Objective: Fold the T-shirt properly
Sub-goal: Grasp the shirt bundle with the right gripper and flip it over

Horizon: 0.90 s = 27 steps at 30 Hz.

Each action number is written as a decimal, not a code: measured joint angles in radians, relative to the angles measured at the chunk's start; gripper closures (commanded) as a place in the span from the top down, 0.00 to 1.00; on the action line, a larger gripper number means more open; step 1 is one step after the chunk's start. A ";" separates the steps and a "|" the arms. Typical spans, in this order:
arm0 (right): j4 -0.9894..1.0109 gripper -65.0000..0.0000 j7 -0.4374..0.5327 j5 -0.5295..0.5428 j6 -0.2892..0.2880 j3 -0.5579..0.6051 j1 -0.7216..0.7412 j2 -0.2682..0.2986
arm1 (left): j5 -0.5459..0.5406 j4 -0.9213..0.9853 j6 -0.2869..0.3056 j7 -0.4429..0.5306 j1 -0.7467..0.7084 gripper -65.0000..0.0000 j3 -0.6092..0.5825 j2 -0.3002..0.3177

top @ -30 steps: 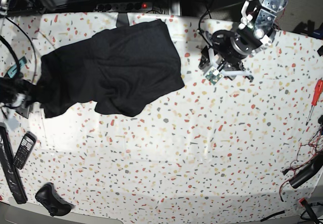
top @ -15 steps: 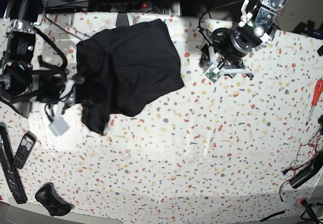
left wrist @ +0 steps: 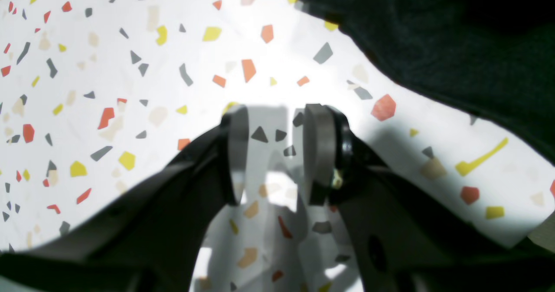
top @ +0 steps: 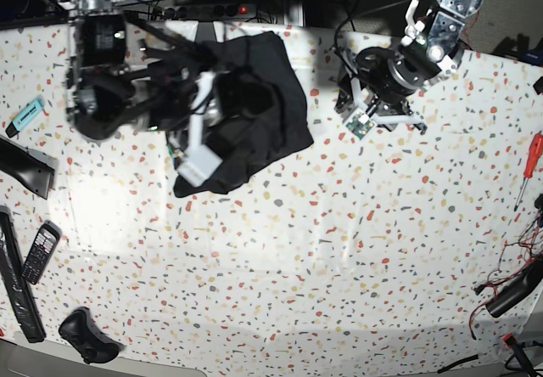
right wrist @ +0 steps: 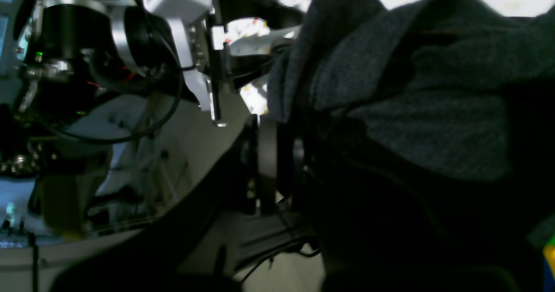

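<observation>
The black T-shirt (top: pixel 270 109) lies bunched at the back of the table, plain side showing, its left part lifted over the rest. My right gripper (right wrist: pixel 282 153) is shut on a fold of the dark fabric (right wrist: pixel 390 92), which fills most of the right half of the right wrist view. In the base view this gripper (top: pixel 242 97) hangs over the middle of the shirt. My left gripper (left wrist: pixel 275 118) is open a little and empty, just above the bare table. The shirt's edge (left wrist: pixel 433 44) lies beyond it at the upper right. In the base view it (top: pixel 349 90) sits just right of the shirt.
A phone (top: pixel 40 252), a long black remote (top: pixel 21 296) and a black mouse-like object (top: pixel 85 336) lie at the front left. A teal item (top: pixel 27 114) is at the left edge. A red screwdriver (top: pixel 532 160) and cables (top: pixel 513 288) are at the right edge.
My right arm has swept from the table's left edge rightward over the shirt, pulling its left part across the rest. The shirt is now narrower and bunched. The left arm has hardly moved.
</observation>
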<state>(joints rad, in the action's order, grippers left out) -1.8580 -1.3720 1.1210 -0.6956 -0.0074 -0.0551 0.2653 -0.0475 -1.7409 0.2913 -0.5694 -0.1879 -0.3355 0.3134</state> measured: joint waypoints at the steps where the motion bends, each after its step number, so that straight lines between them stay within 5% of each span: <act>1: 0.000 0.00 -0.001 -0.019 0.002 0.026 0.000 -0.011 | 0.000 0.000 0.000 0.000 0.000 0.31 0.000 0.000; 6: 0.000 0.00 0.022 -0.110 0.002 0.099 0.000 -0.053 | 0.001 0.000 0.000 -0.004 0.000 0.31 0.000 0.000; 10: 0.000 0.25 0.029 -0.113 0.002 0.125 0.000 -0.058 | 0.029 0.000 0.000 -0.005 0.000 0.31 0.000 0.000; 12: 0.000 0.27 0.029 -0.108 0.002 0.128 0.000 -0.058 | 0.028 0.000 0.000 -0.004 0.000 0.31 0.000 0.000; 18: 0.000 0.27 0.026 0.077 0.003 0.126 0.006 -0.058 | 0.027 0.000 0.000 -0.004 0.000 0.31 0.000 0.000; 23: -0.002 0.27 0.030 0.098 0.002 0.012 0.062 -0.061 | -0.027 0.000 0.000 -0.006 0.000 0.31 0.000 0.000; 27: -0.004 0.27 0.061 -0.052 0.002 -0.168 0.103 -0.057 | -0.141 -0.053 0.000 -0.007 -0.003 0.31 0.000 -0.010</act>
<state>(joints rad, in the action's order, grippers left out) -1.8618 -1.3113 1.0687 -0.6941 -0.1757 0.0479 0.2081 -0.1883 -1.7935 0.2913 -0.5766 -0.1905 -0.3355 0.3035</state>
